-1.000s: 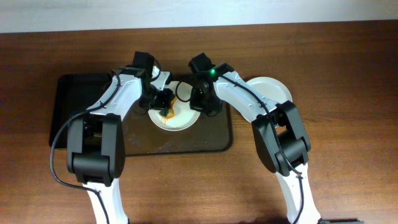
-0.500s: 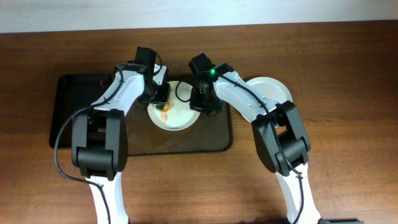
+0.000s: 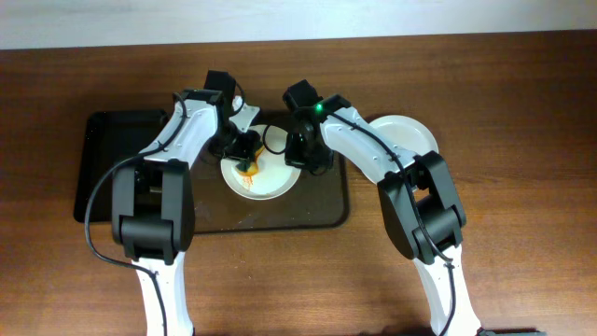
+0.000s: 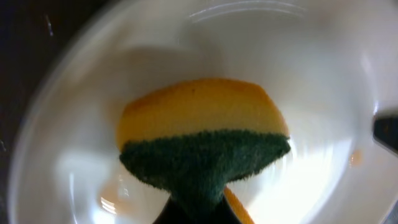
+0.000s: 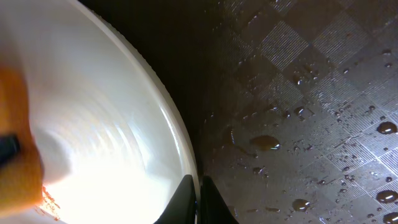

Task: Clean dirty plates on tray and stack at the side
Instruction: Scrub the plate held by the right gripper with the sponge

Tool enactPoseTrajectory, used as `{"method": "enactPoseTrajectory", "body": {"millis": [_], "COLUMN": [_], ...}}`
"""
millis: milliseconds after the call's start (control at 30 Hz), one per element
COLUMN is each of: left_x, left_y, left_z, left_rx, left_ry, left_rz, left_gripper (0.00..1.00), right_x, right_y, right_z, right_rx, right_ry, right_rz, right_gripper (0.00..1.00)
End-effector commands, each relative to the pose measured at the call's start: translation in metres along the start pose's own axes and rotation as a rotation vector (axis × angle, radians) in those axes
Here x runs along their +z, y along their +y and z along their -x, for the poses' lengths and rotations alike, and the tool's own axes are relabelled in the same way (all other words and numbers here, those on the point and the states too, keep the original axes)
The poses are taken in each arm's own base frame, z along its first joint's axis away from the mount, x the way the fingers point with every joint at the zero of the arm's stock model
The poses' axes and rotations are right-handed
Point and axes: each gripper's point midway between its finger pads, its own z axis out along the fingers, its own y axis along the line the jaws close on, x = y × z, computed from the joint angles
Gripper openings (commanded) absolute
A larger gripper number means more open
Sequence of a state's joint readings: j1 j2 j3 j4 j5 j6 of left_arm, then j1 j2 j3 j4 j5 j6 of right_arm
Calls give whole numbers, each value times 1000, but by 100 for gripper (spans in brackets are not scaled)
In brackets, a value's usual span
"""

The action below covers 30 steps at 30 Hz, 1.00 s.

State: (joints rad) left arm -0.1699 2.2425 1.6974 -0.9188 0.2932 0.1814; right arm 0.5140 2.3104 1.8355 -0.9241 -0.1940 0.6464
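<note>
White plate (image 3: pixel 266 177) sits on the brown tray (image 3: pixel 317 210), near the tray's back middle. Left gripper (image 3: pixel 244 149) is over the plate's back-left part, pinching a sponge (image 4: pixel 202 143). In the left wrist view the sponge has a yellow body and a green scouring layer; it narrows to where it is clamped at the bottom edge of the view, and its yellow part lies against the plate's inside. Small orange fleck (image 4: pixel 356 158) on the plate to the right of the sponge.

Right gripper (image 5: pixel 198 198) is at the plate's right rim, fingers nearly together with the rim between them. Tray floor beside it is wet, droplets (image 5: pixel 267 142) scattered.

Second white plate (image 3: pixel 403 133) lies off the tray on the table (image 3: pixel 522 187), just right of it. Black tray (image 3: pixel 103 168) is on the left.
</note>
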Motion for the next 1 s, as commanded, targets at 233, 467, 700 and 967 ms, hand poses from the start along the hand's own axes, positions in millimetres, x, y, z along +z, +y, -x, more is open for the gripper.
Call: {"method": "enactPoseTrajectory", "body": {"millis": [233, 467, 700, 967], "left_x": [34, 45, 25, 33], "left_y": [-21, -2, 92, 56], "left_z": [-84, -56, -18, -63], "left_rx": [289, 362, -51, -35], "left_ry": [353, 253, 110, 300], "left_rz": [-139, -30, 578, 353], "left_gripper": [1, 1, 1, 1], "right_x": [1, 1, 1, 1], "right_y": [-1, -1, -2, 0], "right_z": [1, 1, 1, -6], "right_rx": [-9, -16, -16, -50], "right_ry": [-8, -7, -5, 28], "right_rz": [-12, -12, -14, 4], "right_gripper": [4, 4, 4, 4]}}
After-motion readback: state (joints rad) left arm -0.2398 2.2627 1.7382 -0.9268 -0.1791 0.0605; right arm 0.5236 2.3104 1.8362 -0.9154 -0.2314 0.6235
